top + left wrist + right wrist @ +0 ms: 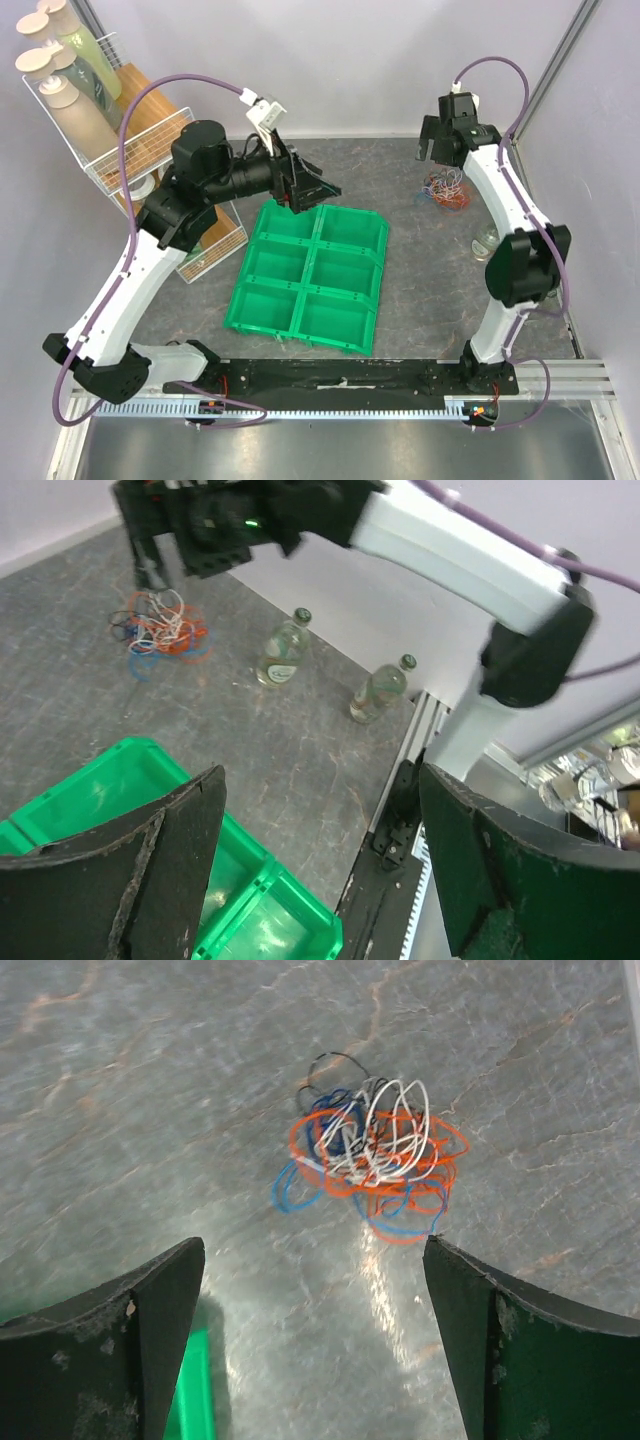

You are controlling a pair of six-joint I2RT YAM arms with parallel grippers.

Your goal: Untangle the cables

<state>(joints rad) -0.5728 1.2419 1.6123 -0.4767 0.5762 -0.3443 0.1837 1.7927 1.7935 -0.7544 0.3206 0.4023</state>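
Near the far right corner of the table (pixel 420 290), the cables (pixel 370 1155) lie in one orange, white, blue and black tangle, touched by nothing. The right gripper (pixel 312 1260) hovers above them, jaws spread wide and empty. Well apart, the left gripper (pixel 318 190) hangs over the far edge of the green compartment tray (pixel 310 270), likewise open and holding nothing.

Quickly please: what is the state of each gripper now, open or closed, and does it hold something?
Left gripper: open, holding nothing.
Right gripper: open, holding nothing; the cables lie free in front of it.
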